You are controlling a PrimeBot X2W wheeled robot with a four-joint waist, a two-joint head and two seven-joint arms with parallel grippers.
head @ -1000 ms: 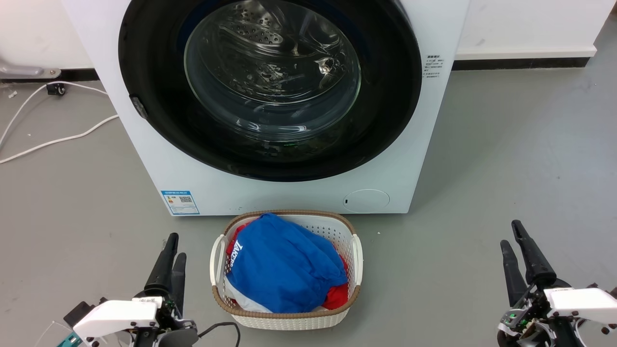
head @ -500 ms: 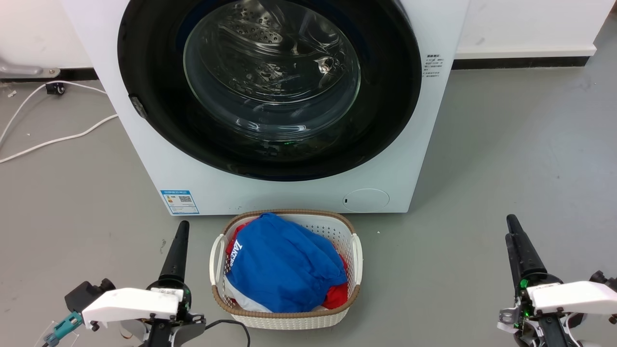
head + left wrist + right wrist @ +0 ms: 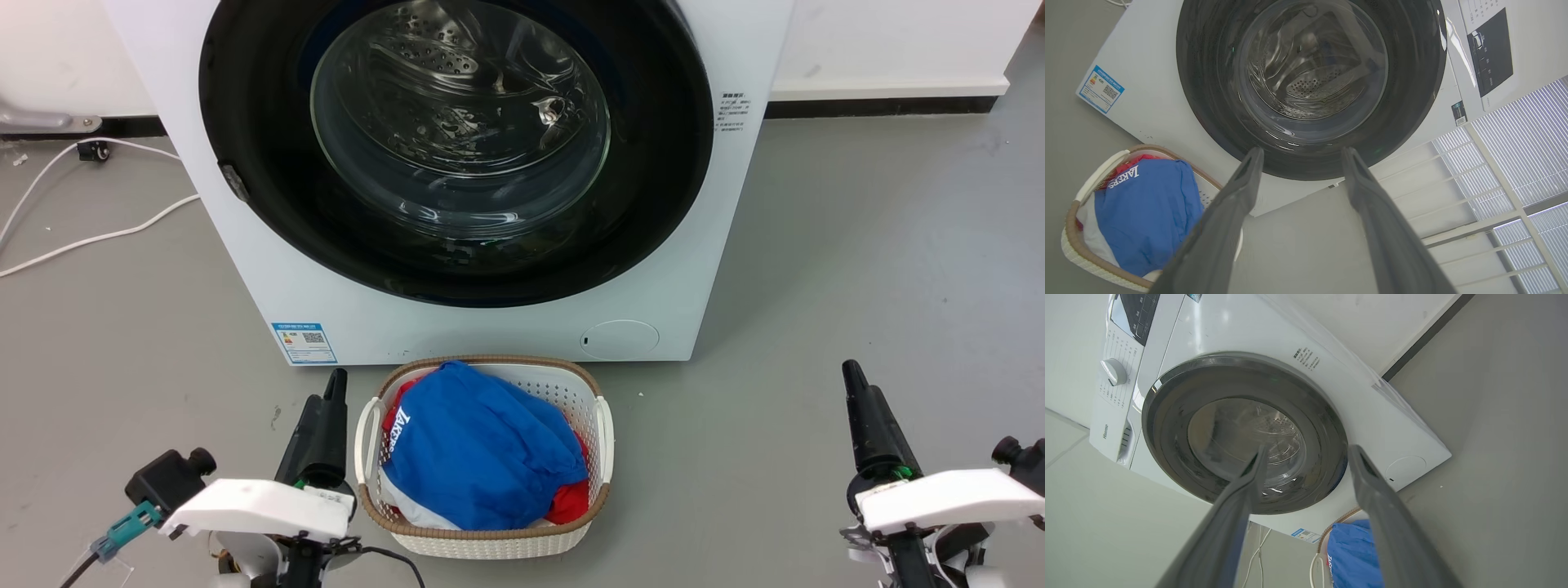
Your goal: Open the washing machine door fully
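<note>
Facing the washer [image 3: 490, 335], we see its door [image 3: 457, 273] shut flat against the white front, steel drum visible through the glass. Left gripper [image 3: 1302, 155] sits low left, just beside the basket [image 3: 606, 425], jaws apart, holding nothing. Right gripper [image 3: 1306, 451] sits low right over grey floor [image 3: 857, 261], well apart from the basket, jaws apart too, holding nothing. Both point toward the door, clear of it. The basket stands just before the washer, under the door, blue cloth [image 3: 482, 449] on top of red. Label [image 3: 304, 342] sits on the front's lower left, filter cover [image 3: 620, 339] on its lower right. White cable [image 3: 98, 237] lies on the floor left of the washer.
</note>
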